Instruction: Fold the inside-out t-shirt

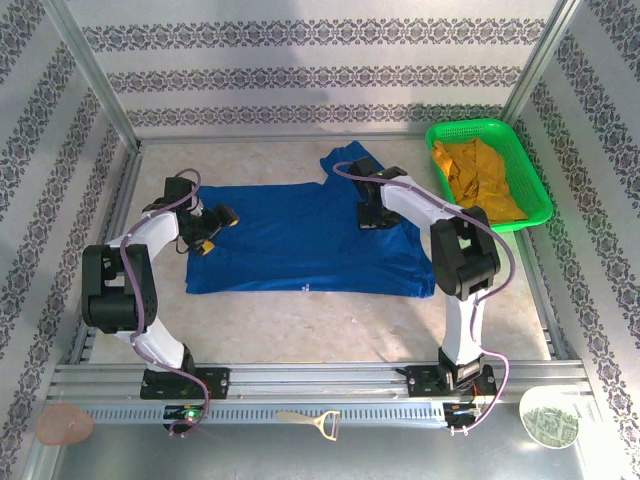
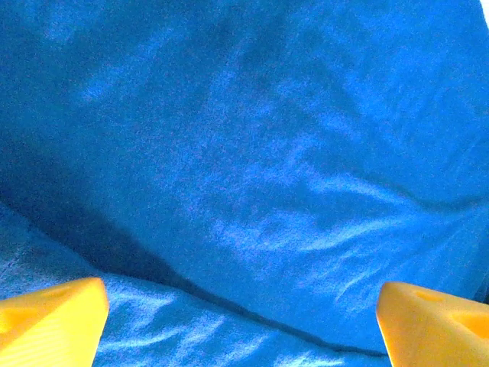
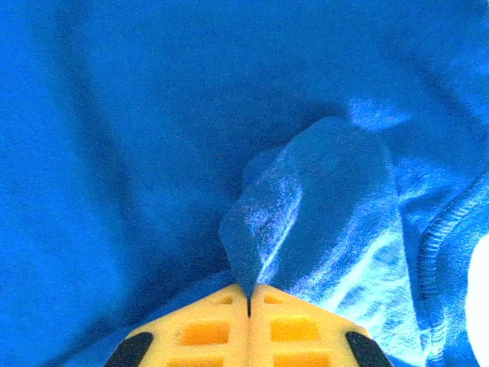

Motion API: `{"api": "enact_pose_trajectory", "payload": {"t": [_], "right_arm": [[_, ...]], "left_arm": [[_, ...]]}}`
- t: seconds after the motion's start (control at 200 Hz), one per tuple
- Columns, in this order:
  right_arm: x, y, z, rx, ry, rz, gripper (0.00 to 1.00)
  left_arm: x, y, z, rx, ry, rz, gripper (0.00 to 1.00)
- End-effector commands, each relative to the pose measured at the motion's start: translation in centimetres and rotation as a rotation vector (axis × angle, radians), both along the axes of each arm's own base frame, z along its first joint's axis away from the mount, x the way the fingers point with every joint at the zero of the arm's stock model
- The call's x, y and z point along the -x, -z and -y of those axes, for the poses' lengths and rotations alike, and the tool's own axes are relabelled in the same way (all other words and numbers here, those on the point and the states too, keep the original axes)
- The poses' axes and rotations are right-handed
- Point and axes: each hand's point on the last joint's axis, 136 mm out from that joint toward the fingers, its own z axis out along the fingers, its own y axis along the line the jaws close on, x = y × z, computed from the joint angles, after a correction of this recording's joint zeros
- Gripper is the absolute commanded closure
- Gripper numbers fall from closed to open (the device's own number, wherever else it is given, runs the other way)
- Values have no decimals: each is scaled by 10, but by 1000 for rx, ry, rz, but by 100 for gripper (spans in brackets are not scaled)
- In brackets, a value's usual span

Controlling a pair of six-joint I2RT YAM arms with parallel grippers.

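Note:
The inside-out t-shirt [image 1: 300,240] lies spread flat on the table, royal blue, with one sleeve sticking out toward the back. My left gripper [image 1: 212,232] rests open over the shirt's left edge; its yellow fingertips [image 2: 53,321] stand wide apart above a fold line in the cloth [image 2: 252,176]. My right gripper [image 1: 370,212] sits on the shirt's upper right part, near the sleeve. Its yellow jaws are pressed together, and a pinched ridge of the blue cloth [image 3: 306,206] rises from between them at the right gripper [image 3: 249,294].
A green basket [image 1: 533,165] holding a mustard-yellow garment [image 1: 478,178] stands at the back right, close to the right arm. A metal frame edges the table. On the near rail lie a small tool [image 1: 312,421], a round dish [image 1: 549,417] and a pinkish object [image 1: 64,424].

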Motion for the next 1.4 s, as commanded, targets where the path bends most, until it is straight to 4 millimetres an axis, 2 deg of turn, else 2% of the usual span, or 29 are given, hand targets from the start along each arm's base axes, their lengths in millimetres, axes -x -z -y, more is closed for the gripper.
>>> {"api": "enact_pose_trajectory", "payload": {"t": [0.0, 0.065, 0.105, 0.135, 0.165, 0.27, 0.365, 0.505, 0.634, 0.864, 1.009, 1.124, 1.184, 1.239, 1.329, 1.394], "right_arm": [[-19, -2, -9, -117, 75, 102, 100], [-25, 9, -18, -195, 86, 96, 100], [-29, 15, -28, -256, 71, 88, 81], [-31, 19, -32, -283, 62, 77, 61], [-32, 20, -34, -293, 59, 69, 51], [-26, 2, -22, -274, 83, 97, 45], [-6, -10, 0, -262, 135, 88, 45], [36, -6, 28, -314, 255, 48, 46], [61, 13, 33, -346, 331, -8, 48], [106, 59, 43, -343, 523, -182, 53], [135, 66, 54, -332, 648, -247, 53], [153, 65, 61, -318, 718, -268, 53], [154, 58, 61, -330, 720, -253, 55], [143, 44, 57, -356, 676, -199, 59], [111, 15, 42, -417, 567, -89, 77], [92, 4, 31, -454, 512, -62, 90]], "left_arm": [[0, 3, 6, 6, 18, 13, 9], [1, 5, 6, 7, 18, 11, 9], [1, 7, 6, 9, 16, 10, 9], [1, 8, 6, 11, 15, 7, 9], [1, 8, 6, 11, 14, 6, 9], [-2, 4, 8, 23, 10, 14, 9], [-7, -10, 13, 31, 12, 49, 8], [-10, -17, 27, 70, 13, 78, 8], [-9, 0, 35, 87, 3, 57, 8], [0, 34, 27, 43, -17, -16, 7], [20, 51, 21, 22, -57, -92, 7], [48, 57, 14, -22, -92, -174, 6], [63, 59, 11, -36, -98, -205, 6], [69, 59, 11, -37, -102, -204, 6], [75, 59, 10, -43, -105, -200, 5], [74, 59, 10, -44, -101, -198, 5]]}}
